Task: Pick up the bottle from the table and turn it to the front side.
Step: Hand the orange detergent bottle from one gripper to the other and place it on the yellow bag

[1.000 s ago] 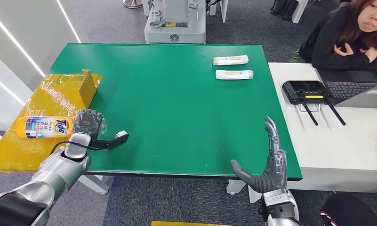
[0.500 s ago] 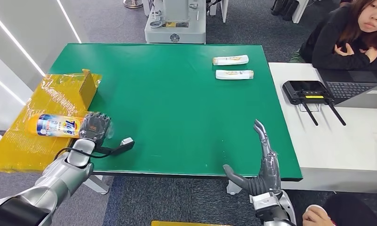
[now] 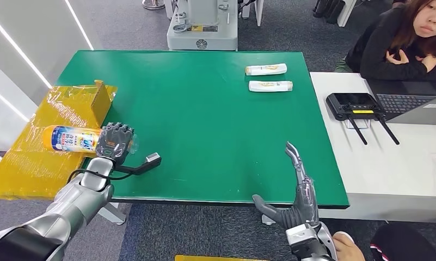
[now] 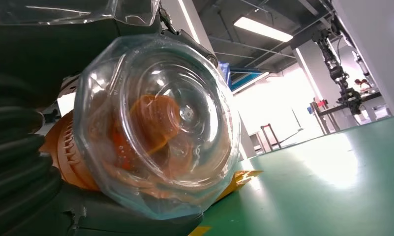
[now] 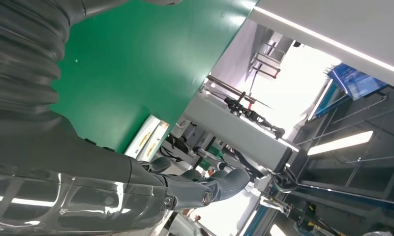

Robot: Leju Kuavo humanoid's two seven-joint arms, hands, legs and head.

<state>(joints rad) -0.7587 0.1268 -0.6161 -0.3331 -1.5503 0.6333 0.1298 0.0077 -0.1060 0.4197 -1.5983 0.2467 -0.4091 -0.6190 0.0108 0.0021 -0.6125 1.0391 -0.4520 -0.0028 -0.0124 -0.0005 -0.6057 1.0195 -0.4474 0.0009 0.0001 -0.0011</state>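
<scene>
Head view showed the left hand (image 3: pixel 115 142) gripping the bottle (image 3: pixel 71 138) sideways over the yellow sheet (image 3: pixel 36 163) at the green table's (image 3: pixel 204 109) left edge; its "Tide" label, readable a second before, was still mostly in view. The right hand (image 3: pixel 297 198), fingers spread and empty, had drifted left.

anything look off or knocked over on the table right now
Nothing spilled or damaged. The bottle lies on its side over the yellow sheet, but the left hand grips its clear end. The two tubes lie flat and parallel on the green table. The right hand is open at the near edge.
</scene>
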